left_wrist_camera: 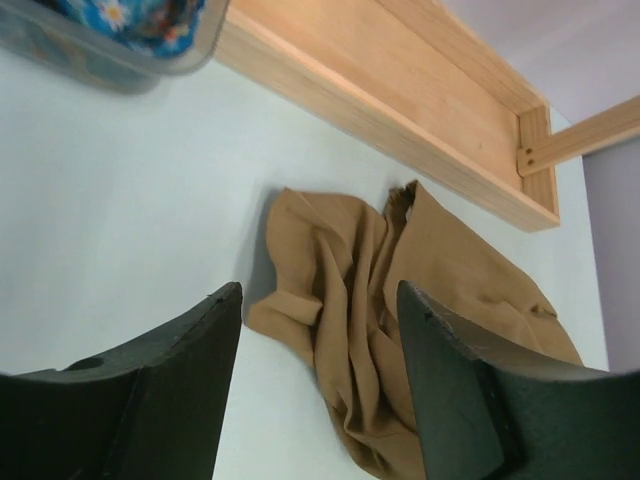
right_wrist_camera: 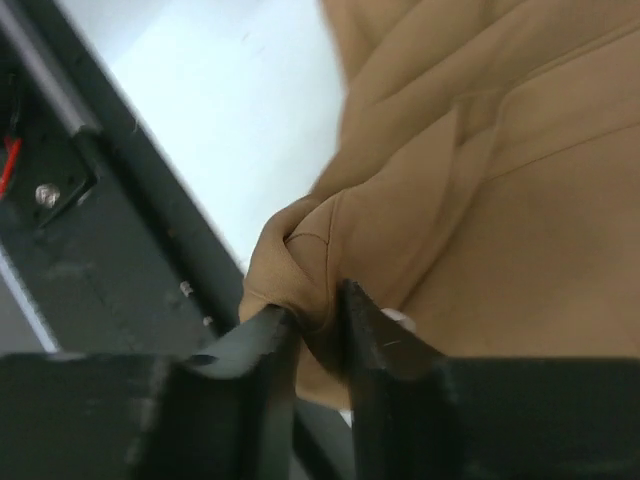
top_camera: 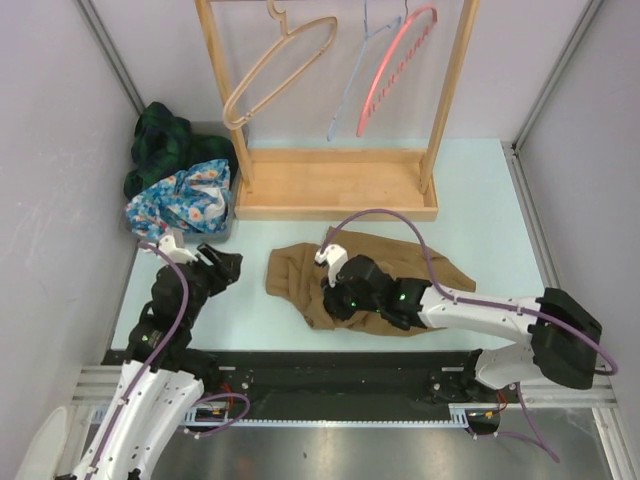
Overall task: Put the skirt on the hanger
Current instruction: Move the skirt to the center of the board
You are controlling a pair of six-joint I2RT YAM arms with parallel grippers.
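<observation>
The tan skirt [top_camera: 295, 272] lies crumpled on the pale table, in front of the wooden rack. My right gripper [top_camera: 335, 300] is above it and is nearly shut on a fold of the skirt's [right_wrist_camera: 480, 200] near edge; the right gripper [right_wrist_camera: 320, 315] has that fold bunched between its fingers. My left gripper [top_camera: 228, 268] hovers left of the skirt, open and holding nothing. In the left wrist view the left gripper [left_wrist_camera: 318, 290] frames the skirt [left_wrist_camera: 420, 270] between its spread fingers, apart from it. A wooden hanger [top_camera: 275, 65], a thin blue hanger [top_camera: 352, 75] and a red hanger [top_camera: 398, 70] hang on the rack.
The rack's wooden base [top_camera: 335, 185] stands just behind the skirt. A grey bin [top_camera: 222, 228] at the back left holds blue floral cloth [top_camera: 185, 200] and dark plaid cloth [top_camera: 165, 140]. A black rail [top_camera: 320, 372] runs along the near table edge. Walls close in both sides.
</observation>
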